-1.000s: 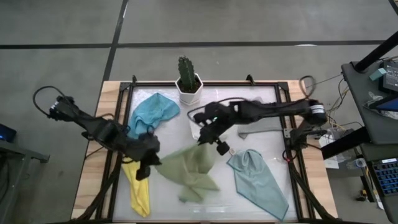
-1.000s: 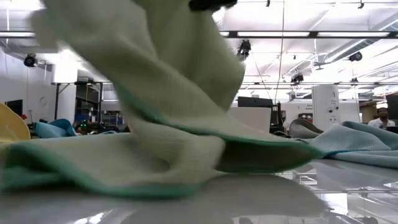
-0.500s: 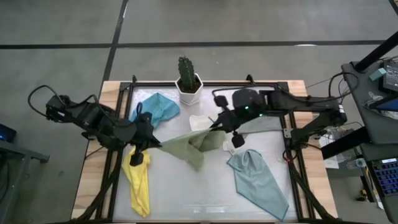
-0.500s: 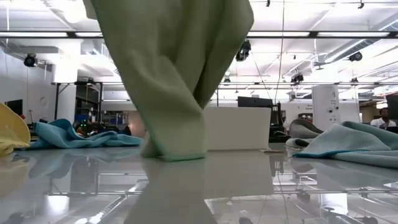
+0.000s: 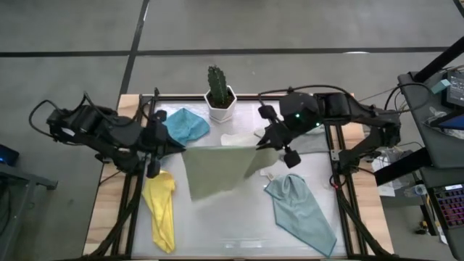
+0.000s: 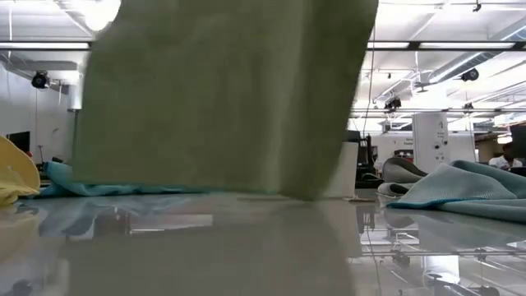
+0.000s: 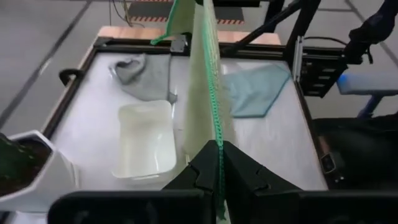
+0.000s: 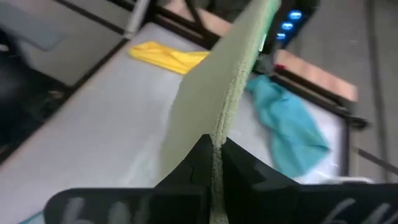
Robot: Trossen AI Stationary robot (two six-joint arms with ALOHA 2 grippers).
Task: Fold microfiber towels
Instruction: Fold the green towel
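Spanning the middle of the glass-topped table (image 5: 217,232), the olive green towel (image 5: 217,170) hangs stretched as a flat sheet between both arms, its lower edge close to or brushing the surface. The left gripper (image 5: 168,142) is clenched on one top corner; the right gripper (image 5: 267,139) is clenched on the opposite corner. No fold is made yet on this towel. The pale teal towel (image 5: 301,210), yellow towel (image 5: 161,210) and bright blue towel (image 5: 181,125) lie crumpled and unfolded around it. The grey towel (image 7: 134,71) lies bunched beyond the white tray (image 7: 144,140). By this evidence, the task is near its start: all five towels remain to be folded.
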